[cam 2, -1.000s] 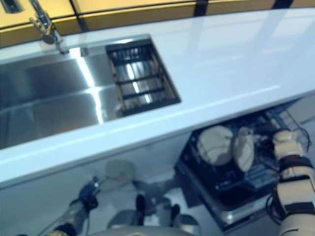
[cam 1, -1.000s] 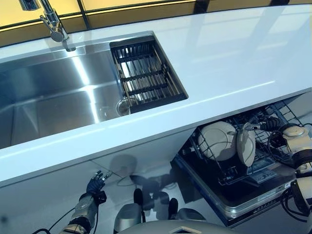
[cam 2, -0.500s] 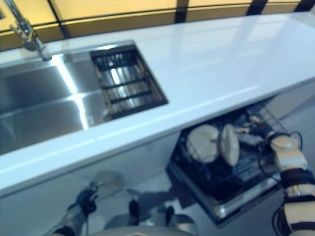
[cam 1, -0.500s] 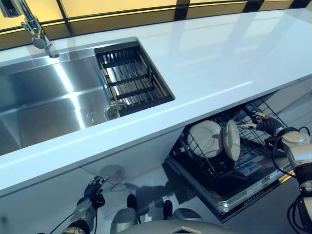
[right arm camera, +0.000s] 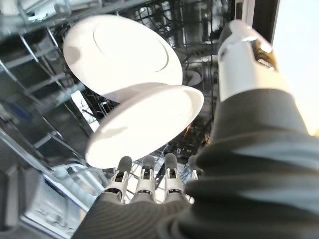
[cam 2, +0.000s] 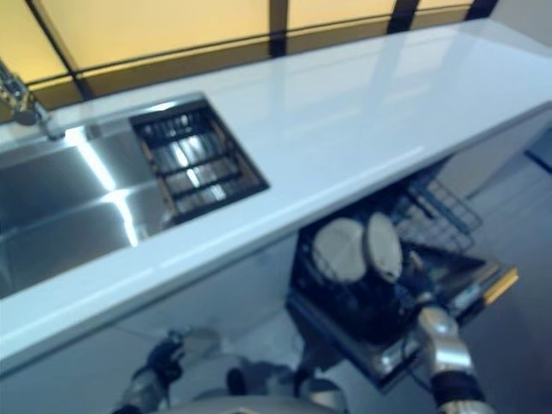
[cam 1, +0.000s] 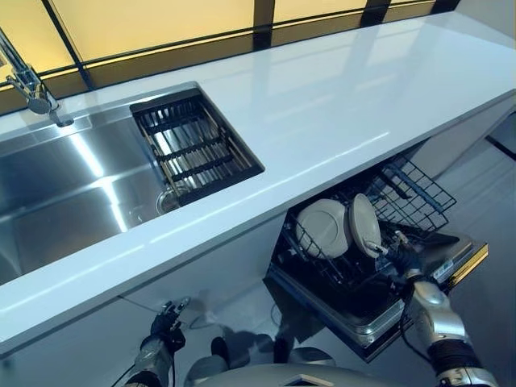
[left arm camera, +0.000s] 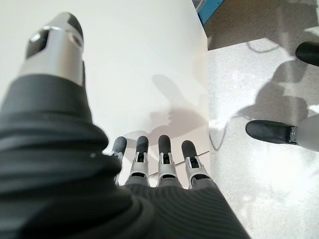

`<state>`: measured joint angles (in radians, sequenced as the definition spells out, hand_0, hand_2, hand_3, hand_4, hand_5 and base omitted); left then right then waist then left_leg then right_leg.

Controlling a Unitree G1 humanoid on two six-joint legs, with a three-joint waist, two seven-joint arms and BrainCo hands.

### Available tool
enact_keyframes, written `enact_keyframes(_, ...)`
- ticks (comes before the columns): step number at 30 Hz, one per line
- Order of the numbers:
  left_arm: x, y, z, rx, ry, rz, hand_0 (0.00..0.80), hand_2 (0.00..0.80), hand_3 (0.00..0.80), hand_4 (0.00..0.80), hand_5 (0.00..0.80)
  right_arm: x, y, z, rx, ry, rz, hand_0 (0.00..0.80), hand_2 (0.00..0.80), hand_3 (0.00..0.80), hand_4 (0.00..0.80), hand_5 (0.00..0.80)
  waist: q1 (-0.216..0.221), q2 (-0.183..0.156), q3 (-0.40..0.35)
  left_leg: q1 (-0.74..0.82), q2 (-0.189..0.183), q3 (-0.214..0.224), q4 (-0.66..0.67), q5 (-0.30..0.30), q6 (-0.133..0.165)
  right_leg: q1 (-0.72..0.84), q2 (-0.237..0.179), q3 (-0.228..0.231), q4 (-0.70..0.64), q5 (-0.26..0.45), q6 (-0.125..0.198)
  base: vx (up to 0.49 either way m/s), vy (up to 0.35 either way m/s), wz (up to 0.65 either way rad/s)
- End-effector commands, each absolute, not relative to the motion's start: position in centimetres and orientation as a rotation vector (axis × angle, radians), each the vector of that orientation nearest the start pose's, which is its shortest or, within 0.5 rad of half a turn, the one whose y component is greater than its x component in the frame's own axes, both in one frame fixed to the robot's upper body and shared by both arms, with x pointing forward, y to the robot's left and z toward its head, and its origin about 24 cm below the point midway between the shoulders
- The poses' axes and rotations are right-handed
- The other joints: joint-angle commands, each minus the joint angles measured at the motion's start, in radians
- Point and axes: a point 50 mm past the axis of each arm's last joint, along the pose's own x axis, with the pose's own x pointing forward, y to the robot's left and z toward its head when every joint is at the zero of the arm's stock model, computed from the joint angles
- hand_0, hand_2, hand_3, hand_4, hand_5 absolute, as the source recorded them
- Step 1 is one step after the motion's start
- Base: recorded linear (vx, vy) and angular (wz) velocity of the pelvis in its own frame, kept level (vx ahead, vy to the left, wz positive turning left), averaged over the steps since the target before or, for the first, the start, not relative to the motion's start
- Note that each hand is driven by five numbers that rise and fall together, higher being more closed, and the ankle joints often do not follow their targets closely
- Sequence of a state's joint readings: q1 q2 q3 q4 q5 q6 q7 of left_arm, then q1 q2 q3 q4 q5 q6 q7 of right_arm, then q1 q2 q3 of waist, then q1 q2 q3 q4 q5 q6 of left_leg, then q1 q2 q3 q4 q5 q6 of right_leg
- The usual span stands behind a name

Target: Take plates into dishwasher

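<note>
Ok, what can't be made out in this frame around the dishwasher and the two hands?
- Lower edges of both plates: hidden by the rack wires in the eye views, so their slots can't be told.
- Right hand: small in the eye views; in the right wrist view, contact with the nearer plate can't be told.
- Back of the dishwasher interior: covered by the counter.
- Sink: cut off by the frame's left edge.
- Left hand: small, by the cabinet front.

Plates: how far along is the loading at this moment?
Two white plates already stand on edge in the dishwasher rack. The right hand is beside the nearer one, fingers straight, holding nothing. The left hand hangs low, empty. No more plates show on the counter or in the sink, so loading looks finished.
</note>
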<state>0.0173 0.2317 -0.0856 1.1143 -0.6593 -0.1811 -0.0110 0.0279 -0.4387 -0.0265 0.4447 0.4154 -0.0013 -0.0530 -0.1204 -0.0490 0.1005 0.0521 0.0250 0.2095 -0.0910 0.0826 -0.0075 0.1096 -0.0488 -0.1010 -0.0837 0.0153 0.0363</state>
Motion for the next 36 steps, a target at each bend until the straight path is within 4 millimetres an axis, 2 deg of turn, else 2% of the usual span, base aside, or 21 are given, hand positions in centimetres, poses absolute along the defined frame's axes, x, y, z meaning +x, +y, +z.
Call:
enact_keyframes(1,13.5,24.6,-13.9,-0.267,0.830,0.437,0.000,0.000,0.000,0.000,0.000,23.8,-28.4,-0.8,0.004,0.246,-0.327,0.000,0.000,0.000,0.000,0.000,0.023,-0.024,-0.014,0.069,0.034,-0.018,0.004,-0.085,-0.015,-0.055,-0.071,0.031,0.015,0.088,0.092,0.017,-0.014,-0.05)
enact_keyframes(5,13.2,24.8,-14.0,-0.264,0.838,0.442,0.000,0.000,0.000,0.000,0.000,23.0,-29.5,-1.5,0.064,0.265,-0.434,0.000,0.000,0.000,0.000,0.000,0.019,-0.024,-0.017,0.071,0.032,-0.014,0.004,-0.089,-0.012,-0.056,-0.069,0.032,0.015,0.089,0.093,0.007,-0.007,-0.02)
enact_keyframes(8,12.9,25.1,-14.0,-0.270,0.842,0.442,0.000,0.000,0.000,0.000,0.000,21.9,-31.0,-2.1,0.077,0.284,-0.540,0.000,0.000,0.000,0.000,0.000,0.015,-0.024,-0.019,0.073,0.032,-0.009,0.004,-0.090,-0.011,-0.057,-0.068,0.034,0.015,0.090,0.094,0.000,0.000,0.00)
enact_keyframes(14,12.5,25.8,-14.0,-0.255,0.847,0.445,0.000,0.000,0.000,0.000,0.000,17.8,-35.8,-4.1,0.064,0.383,-0.790,0.000,0.000,0.000,0.000,0.000,0.008,-0.027,-0.018,0.076,0.038,0.002,0.004,-0.092,-0.008,-0.062,-0.062,0.043,0.019,0.093,0.095,0.021,-0.031,-0.01)
enact_keyframes(21,12.7,26.2,-13.9,-0.232,0.852,0.424,0.000,0.000,0.000,0.000,0.000,14.0,-38.6,-5.4,0.018,0.512,-0.969,0.000,0.000,0.000,0.000,0.000,0.002,-0.021,-0.006,0.073,0.042,0.004,0.004,-0.092,-0.006,-0.074,-0.055,0.057,0.026,0.092,0.096,0.013,-0.039,-0.03)
enact_keyframes(26,13.4,26.1,-13.7,-0.223,0.843,0.404,0.000,0.000,0.000,0.000,0.000,12.4,-38.8,-6.3,-0.042,0.604,-1.022,0.000,0.000,0.000,0.000,0.000,-0.006,-0.009,0.008,0.063,0.044,0.004,0.004,-0.089,-0.007,-0.090,-0.051,0.067,0.032,0.092,0.095,-0.006,-0.032,-0.08)
enact_keyframes(30,14.0,25.8,-13.5,-0.218,0.831,0.379,0.000,0.000,0.000,0.000,0.000,11.6,-38.3,-7.4,-0.014,0.663,-1.022,0.000,0.000,0.000,0.000,0.000,-0.008,0.003,0.021,0.052,0.046,0.002,0.004,-0.085,-0.009,-0.102,-0.052,0.068,0.034,0.093,0.095,-0.024,-0.023,-0.03)
enact_keyframes(36,16.0,25.3,-12.7,-0.206,0.787,0.331,0.000,0.000,0.000,0.000,0.000,12.0,-37.0,-8.7,0.184,0.673,-0.943,0.000,0.000,0.000,0.000,0.000,-0.009,0.031,0.055,0.027,0.042,-0.011,0.009,-0.080,-0.010,-0.131,-0.058,0.065,0.044,0.092,0.091,-0.068,-0.049,-0.01)
